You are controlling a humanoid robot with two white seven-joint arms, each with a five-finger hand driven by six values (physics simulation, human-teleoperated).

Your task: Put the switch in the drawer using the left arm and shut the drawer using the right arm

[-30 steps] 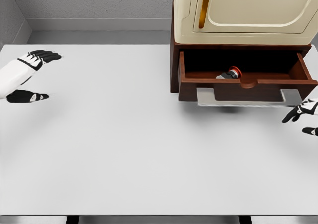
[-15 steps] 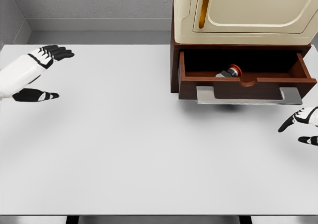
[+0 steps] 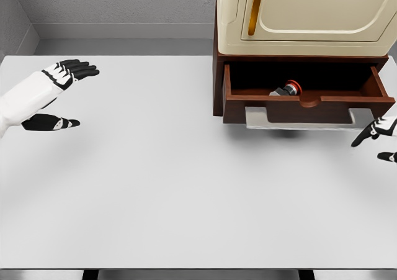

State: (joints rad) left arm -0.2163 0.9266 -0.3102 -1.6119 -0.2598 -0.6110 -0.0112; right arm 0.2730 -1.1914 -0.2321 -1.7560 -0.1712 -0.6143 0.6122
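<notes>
At the right edge of the counter (image 3: 186, 187), the right hand (image 3: 379, 138) hovers with fingers spread and holding nothing, just beside the drawer's (image 3: 308, 100) front right corner and at the right end of its handle. The drawer stands pulled out from the brown cabinet (image 3: 218, 75), with a pale handle bar (image 3: 304, 117) under its front panel. The switch (image 3: 286, 90), a small grey body with a red cap, lies inside near the front wall. Judgement: the placing step looks done; closing remains. The drawer should slide stiffly on its runners, rigid and not fragile; a flat push on the front panel or handle bar suits best. The switch appears light and may roll when the drawer moves. The left hand (image 3: 53, 94) rests open and empty at the counter's far left. The cream appliance (image 3: 304, 13) above bears no legible writing or brand.
</notes>
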